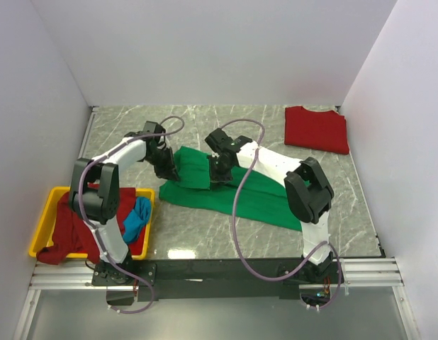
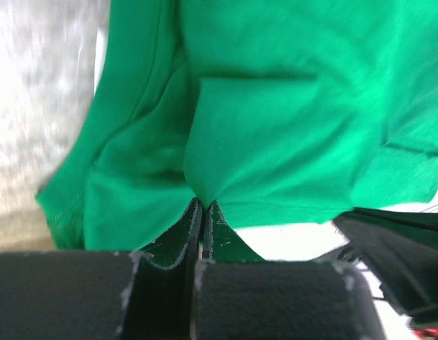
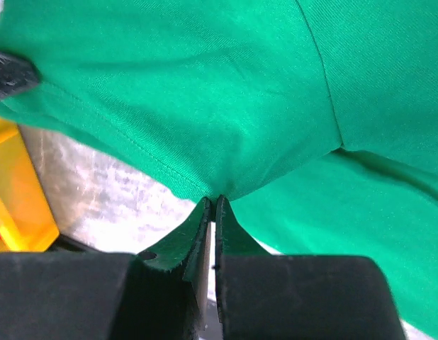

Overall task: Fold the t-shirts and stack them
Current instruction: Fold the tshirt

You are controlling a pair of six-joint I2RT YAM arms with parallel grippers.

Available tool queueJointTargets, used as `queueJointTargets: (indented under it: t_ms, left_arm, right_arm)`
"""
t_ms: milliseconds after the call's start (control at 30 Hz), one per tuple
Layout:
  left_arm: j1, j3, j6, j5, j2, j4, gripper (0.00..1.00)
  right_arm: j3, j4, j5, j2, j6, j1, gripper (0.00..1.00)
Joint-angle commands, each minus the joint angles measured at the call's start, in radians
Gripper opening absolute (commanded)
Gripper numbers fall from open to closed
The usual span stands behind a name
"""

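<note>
The bright green t-shirt lies spread across the middle of the marble table, its left part lifted. My left gripper is shut on the green cloth, pinching an edge between its fingertips. My right gripper is shut on the green cloth too, pinching a hemmed edge at its tips. A red t-shirt lies folded at the far right corner. A dark red shirt and a blue one lie crumpled in the yellow bin.
The yellow bin stands at the front left by the left arm's base; its corner shows in the right wrist view. White walls close in the table on three sides. A purple cable loops from the right arm over the green shirt.
</note>
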Motion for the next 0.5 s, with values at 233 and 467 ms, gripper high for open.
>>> queueJointTargets:
  t_ms: [233,467]
  left_arm:
    - [0.002,-0.11,0.028,0.064,-0.106,-0.024,0.01]
    - [0.002,-0.125,0.039,0.045,-0.111,-0.033,0.01]
  right_arm:
    - [-0.075,-0.026,-0.099,-0.056,-0.054,-0.007,0.03]
    - [-0.121,0.001,-0.11,-0.052,-0.049,-0.005,0.04]
